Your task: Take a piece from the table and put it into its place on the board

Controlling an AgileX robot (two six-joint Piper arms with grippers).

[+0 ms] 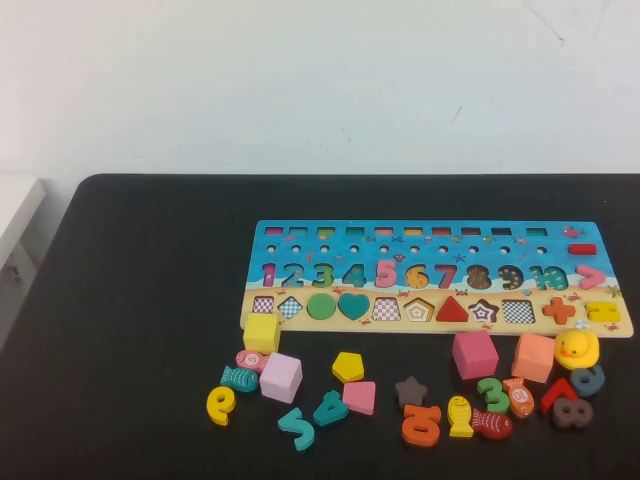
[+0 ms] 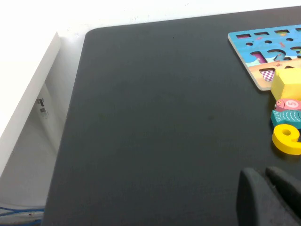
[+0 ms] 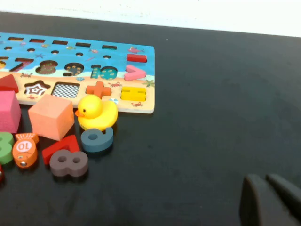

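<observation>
Hovering off the table, both pincers, left pincer [image 2: 268, 176] and right pincer [image 3: 269, 181], sit closed, empty.

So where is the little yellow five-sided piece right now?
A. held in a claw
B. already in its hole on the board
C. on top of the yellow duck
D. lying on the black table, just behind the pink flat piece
D: the yellow pentagon piece lies on the table in front of the board, next to the pink flat piece; its pentagon recess is empty.
</observation>
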